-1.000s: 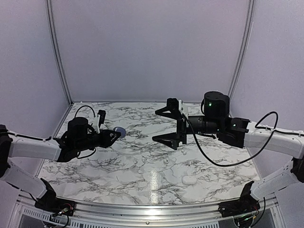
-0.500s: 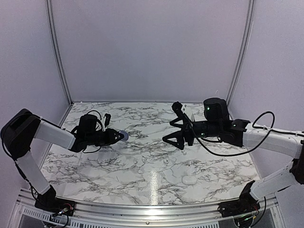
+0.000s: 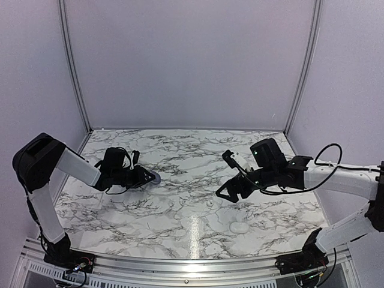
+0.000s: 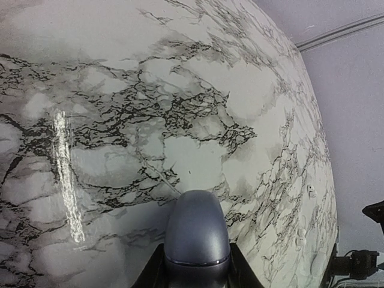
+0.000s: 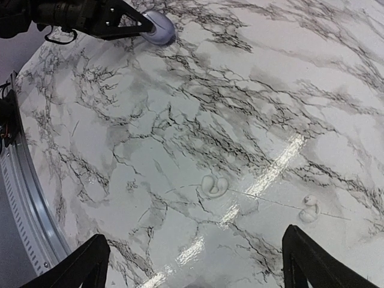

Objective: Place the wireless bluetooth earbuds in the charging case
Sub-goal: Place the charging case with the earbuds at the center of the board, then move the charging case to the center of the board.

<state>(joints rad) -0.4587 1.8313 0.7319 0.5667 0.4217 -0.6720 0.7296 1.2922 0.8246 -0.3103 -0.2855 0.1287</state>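
Observation:
A grey-blue, pebble-shaped charging case (image 4: 197,237), lid closed, sits between the fingers of my left gripper (image 4: 197,267), which is shut on it low over the marble table at the left (image 3: 146,177). The earbuds here look small and white. One earbud (image 5: 214,185) lies on the marble ahead of my right gripper (image 5: 193,240), and another (image 5: 309,210) lies near its right finger. The right gripper (image 3: 230,189) hovers open above them with nothing between its fingers. The top view shows the case (image 3: 154,176) and one earbud (image 3: 210,204).
A white pebble-shaped case (image 3: 239,227) lies on the table near the front right. Grey walls enclose the marble table (image 3: 180,150) on three sides, and a metal rail (image 3: 180,264) runs along the near edge.
My right gripper has tipped downward and dropped toward the table over the earbuds. My left gripper has moved lower with the grey-blue case still held.

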